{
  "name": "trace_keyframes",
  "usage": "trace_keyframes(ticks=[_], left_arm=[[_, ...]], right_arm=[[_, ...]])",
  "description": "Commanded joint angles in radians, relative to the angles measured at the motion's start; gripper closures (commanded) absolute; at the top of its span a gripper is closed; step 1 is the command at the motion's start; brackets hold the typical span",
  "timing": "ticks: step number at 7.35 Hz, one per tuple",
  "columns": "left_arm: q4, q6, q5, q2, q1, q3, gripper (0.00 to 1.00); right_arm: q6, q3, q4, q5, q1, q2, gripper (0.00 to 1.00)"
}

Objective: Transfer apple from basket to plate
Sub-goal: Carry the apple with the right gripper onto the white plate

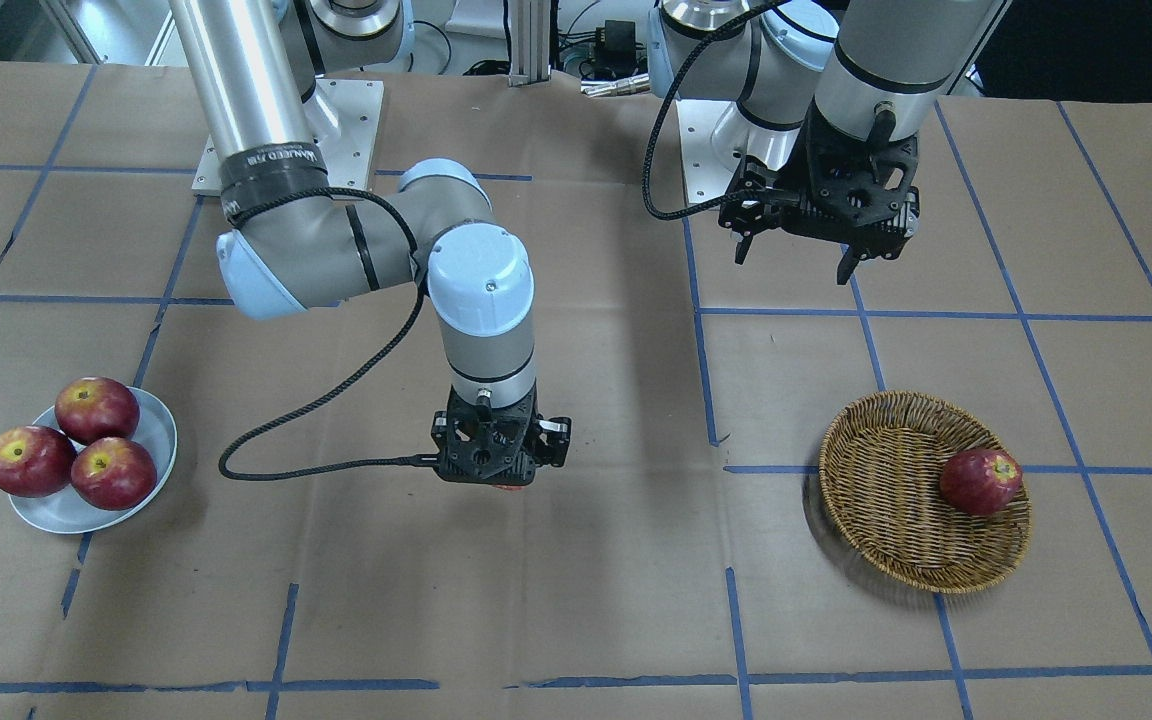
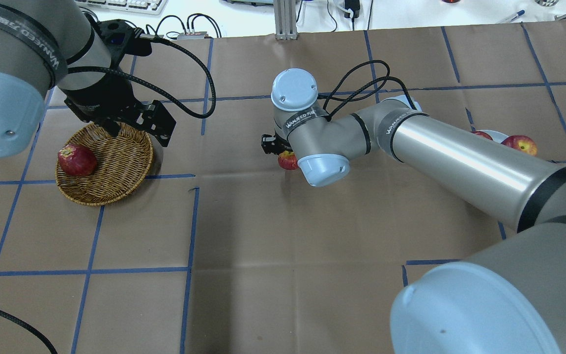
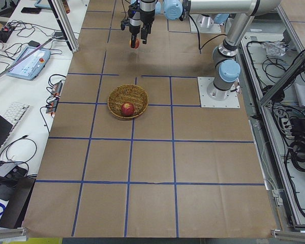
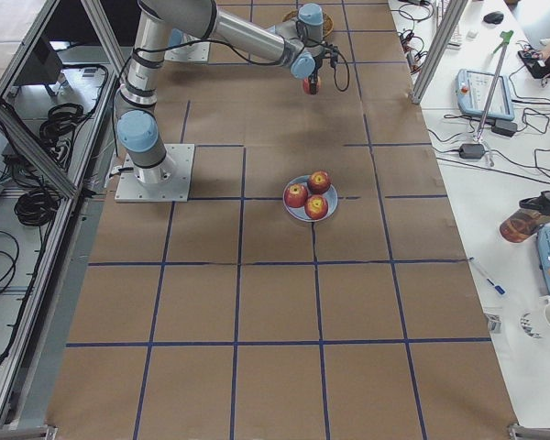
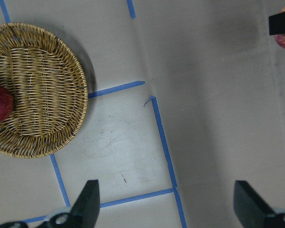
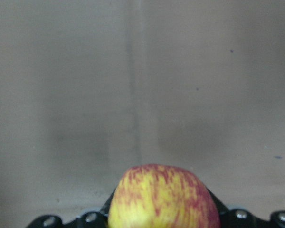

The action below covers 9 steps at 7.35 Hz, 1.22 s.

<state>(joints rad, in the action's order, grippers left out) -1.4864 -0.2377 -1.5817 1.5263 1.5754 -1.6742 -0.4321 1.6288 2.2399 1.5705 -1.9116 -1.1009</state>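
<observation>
My right gripper [image 1: 504,478] is shut on the apple [image 6: 164,197], light red with yellow streaks, and holds it above the middle of the table. The apple also shows in the overhead view [image 2: 287,161]. The wicker basket [image 1: 886,500] sits toward my left and holds one darker red apple [image 1: 980,481]. My left gripper [image 1: 796,250] is open and empty, above the table just behind the basket. The pale plate [image 1: 151,432] lies far to my right and holds three red apples [image 1: 96,408].
The table is covered in brown paper with blue tape lines. A black cable [image 1: 336,390] loops from the right wrist. In the overhead view the right arm [image 2: 440,157] hides most of the plate. Arm bases [image 1: 286,130] stand at the far edge.
</observation>
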Motion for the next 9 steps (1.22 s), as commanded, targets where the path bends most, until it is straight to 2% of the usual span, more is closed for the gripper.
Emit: trace_keyframes(ticks=[1,3,4,7,9], left_arm=[[-0.002,0.0,0.0,0.0,0.0,0.001,0.01],[-0.003,0.0,0.0,0.0,0.0,0.001,0.01],[-0.003,0.0,0.0,0.0,0.0,0.001,0.01],[-0.006,0.0,0.0,0.0,0.0,0.001,0.01],[-0.006,0.0,0.0,0.0,0.0,0.001,0.01]], right_arm=[[0.137,-0.017,-0.196,-0.003,0.133,-0.141,0.46],[0.374,-0.014,-0.293,0.0,0.324,-0.226,0.46],[0.465,-0.007,-0.298,0.0,0.421,-0.243,0.46],[0.706,0.003,-0.313,0.006,0.638,-0.238,0.46],[0.873,0.07,-0.298,-0.004,0.761,-0.232,0.46]])
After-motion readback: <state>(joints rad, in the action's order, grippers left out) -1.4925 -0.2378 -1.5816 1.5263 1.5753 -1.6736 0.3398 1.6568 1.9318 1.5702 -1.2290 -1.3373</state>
